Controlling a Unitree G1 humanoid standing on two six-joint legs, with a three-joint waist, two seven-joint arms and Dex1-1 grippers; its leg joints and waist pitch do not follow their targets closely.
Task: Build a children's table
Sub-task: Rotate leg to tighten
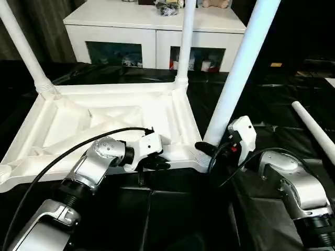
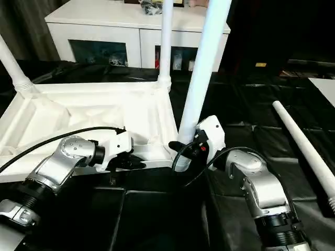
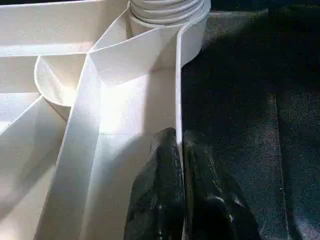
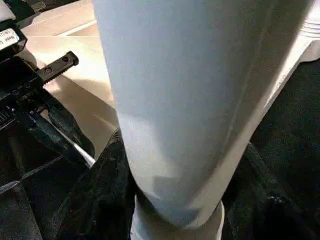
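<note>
The white tabletop [image 1: 68, 125] lies upside down on black sheeting, ribs up. Legs stand in its far left socket [image 1: 21, 44] and far right socket [image 1: 185, 36]. A third leg [image 1: 238, 73] rises, leaning right, from the near right corner. My right gripper [image 1: 205, 149] is shut on this leg just above its base, with a black finger [image 4: 105, 200] on each side of the tube [image 4: 200, 100]. My left gripper [image 1: 159, 163] is shut on the tabletop's near rim [image 3: 177, 100], its fingers [image 3: 160, 195] pinching the thin wall. The fourth leg [image 1: 314, 128] lies loose at the right.
A white cabinet [image 1: 152, 23] with dark glass doors stands behind the tabletop, small items on top. Black sheeting [image 1: 272, 104] covers the whole work surface. A black cable [image 1: 63, 157] runs along my left forearm.
</note>
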